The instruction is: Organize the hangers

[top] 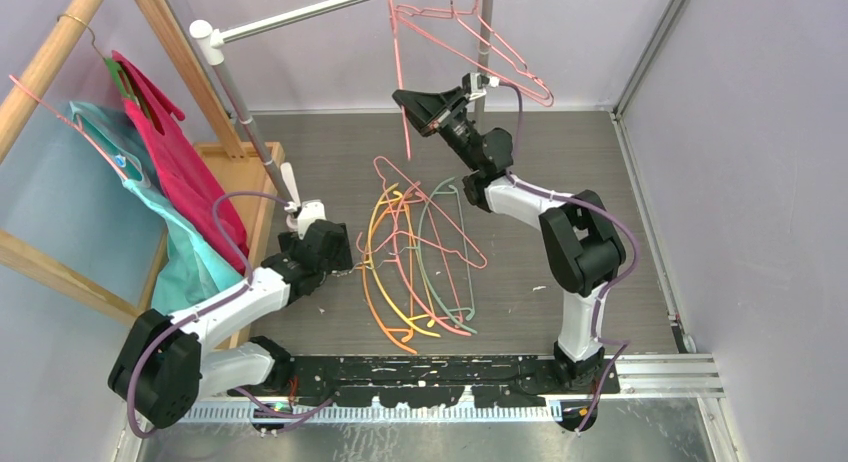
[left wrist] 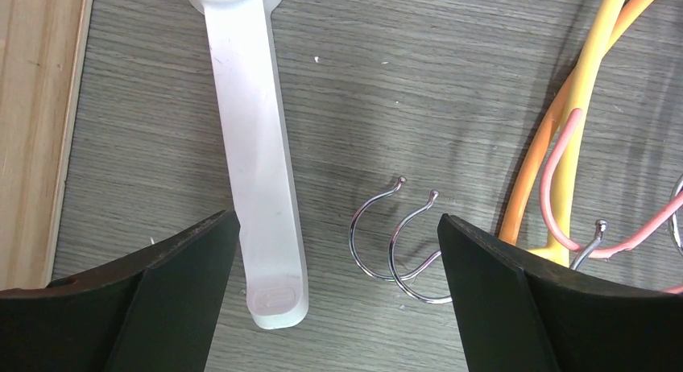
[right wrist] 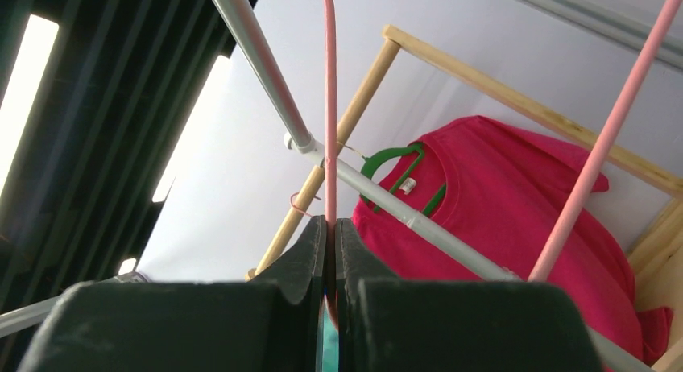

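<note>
Your right end effector (top: 424, 106) is raised at the back of the bench (top: 330, 152), its jaws clamped tight on a pink wire hanger (top: 400, 52). In the right wrist view the thin wire runs straight up out of the pinched fingers (right wrist: 300, 259). The metal rail (top: 300, 17) crosses on a slant just beside that wire. You cannot tell from these views whether the hanger's hook sits on the rail. More pink hangers (top: 495, 60) hang to the right of it, and the right arm's purple cable (top: 518, 107) passes close under them.

Your left end effector (top: 340, 262) sits low over the bench with its jaws wide apart, gripping nothing. The rack's white plastic foot (left wrist: 258, 163) lies just beside the left finger (left wrist: 177, 291). Two chrome hooks (left wrist: 395, 243) lie on the bench between the fingers, nearer the right one.

The pile of hangers (top: 415, 262) lies flat in the middle of the bench between your two arms. Orange, yellow, pale green and pink ones overlap and tangle there. At the right edge of the left wrist view, a yellow hanger (left wrist: 592, 74) and an orange hanger (left wrist: 531, 171) lie pressed together, with a pink wire loop (left wrist: 552, 187) crossing them.

To the left stands a wooden rack (top: 235, 167) with a magenta shirt (top: 175, 152) and a teal garment (top: 135, 182) draped on it. The slanted metal pole (top: 240, 112) rises between those clothes and the pile, close to your left arm.
</note>
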You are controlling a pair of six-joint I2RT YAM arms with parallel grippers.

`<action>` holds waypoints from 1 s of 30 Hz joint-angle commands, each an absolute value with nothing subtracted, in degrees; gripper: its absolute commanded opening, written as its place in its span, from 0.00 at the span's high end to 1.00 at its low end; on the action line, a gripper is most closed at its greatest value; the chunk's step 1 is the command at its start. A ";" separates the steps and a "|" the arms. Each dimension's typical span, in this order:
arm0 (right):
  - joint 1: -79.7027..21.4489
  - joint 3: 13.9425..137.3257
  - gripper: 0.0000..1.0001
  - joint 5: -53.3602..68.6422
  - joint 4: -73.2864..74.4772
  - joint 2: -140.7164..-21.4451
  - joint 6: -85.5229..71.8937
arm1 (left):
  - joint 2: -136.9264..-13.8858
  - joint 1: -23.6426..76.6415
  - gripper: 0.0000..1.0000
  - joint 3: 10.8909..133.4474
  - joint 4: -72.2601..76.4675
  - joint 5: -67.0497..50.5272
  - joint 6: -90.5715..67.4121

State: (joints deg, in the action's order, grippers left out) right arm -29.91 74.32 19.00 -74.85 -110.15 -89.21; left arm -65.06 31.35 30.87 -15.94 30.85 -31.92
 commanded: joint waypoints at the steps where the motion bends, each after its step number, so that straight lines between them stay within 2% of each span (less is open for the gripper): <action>1: -29.26 75.21 0.88 18.27 -80.44 -108.09 -90.94 | -63.14 31.10 0.02 32.38 -15.45 32.87 -31.54; 8: -29.27 68.85 0.53 18.07 -76.30 -100.94 -84.13 | -63.41 31.04 0.02 32.38 -15.31 32.54 -31.64; 13: -29.46 62.76 0.45 17.68 -66.59 -91.18 -73.88 | -63.75 31.03 0.02 32.32 -15.16 32.61 -31.64; 20: -30.08 54.19 0.31 9.55 -39.90 -75.42 -49.77 | -65.54 31.03 0.02 32.69 -14.43 32.03 -31.68; 24: -30.20 50.93 0.26 3.27 -29.49 -69.83 -40.32 | -67.09 31.06 0.02 33.02 -13.86 31.90 -31.64; 30: -30.93 50.93 0.25 -8.72 -14.12 -66.10 -30.75 | -69.04 31.03 0.02 34.22 -13.46 31.60 -31.64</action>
State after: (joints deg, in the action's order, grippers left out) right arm -30.11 50.87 2.35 -27.31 -69.04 -41.32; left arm -68.29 31.35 31.24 -16.10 30.74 -31.92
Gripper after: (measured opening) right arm 0.743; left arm 0.979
